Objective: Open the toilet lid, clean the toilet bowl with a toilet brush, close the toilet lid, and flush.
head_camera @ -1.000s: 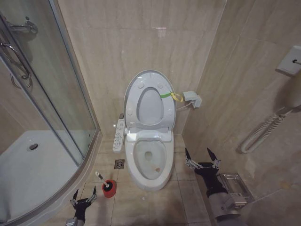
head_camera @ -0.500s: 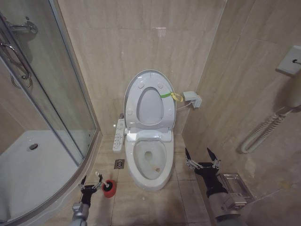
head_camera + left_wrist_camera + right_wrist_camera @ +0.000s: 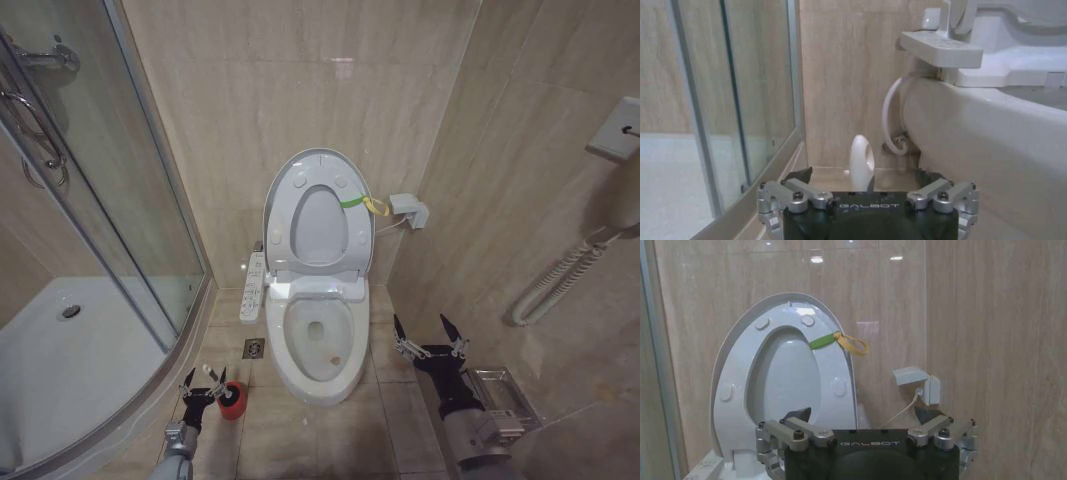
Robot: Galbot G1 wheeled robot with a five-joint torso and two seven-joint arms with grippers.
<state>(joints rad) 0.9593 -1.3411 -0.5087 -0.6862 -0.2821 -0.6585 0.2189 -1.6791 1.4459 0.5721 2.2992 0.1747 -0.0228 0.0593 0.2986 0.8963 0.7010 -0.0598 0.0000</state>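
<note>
Standing raised against the beige tiled wall (image 3: 250, 90), the large white glossy plastic oval toilet lid (image 3: 318, 215) carries a yellow-green band (image 3: 365, 204) at its edge. Below it, the white ceramic toilet bowl (image 3: 320, 345) lies uncovered, a white button strip (image 3: 253, 287) at its side. On the floor beside the bowl sits a small round red cup (image 3: 233, 400) holding the toilet brush (image 3: 212, 375), thin pale-tipped handle upward. Left gripper (image 3: 204, 382): fingers spread, either side of that handle, not clamped. Right gripper (image 3: 430, 332): fingers spread, empty, near the bowl's other side.
</note>
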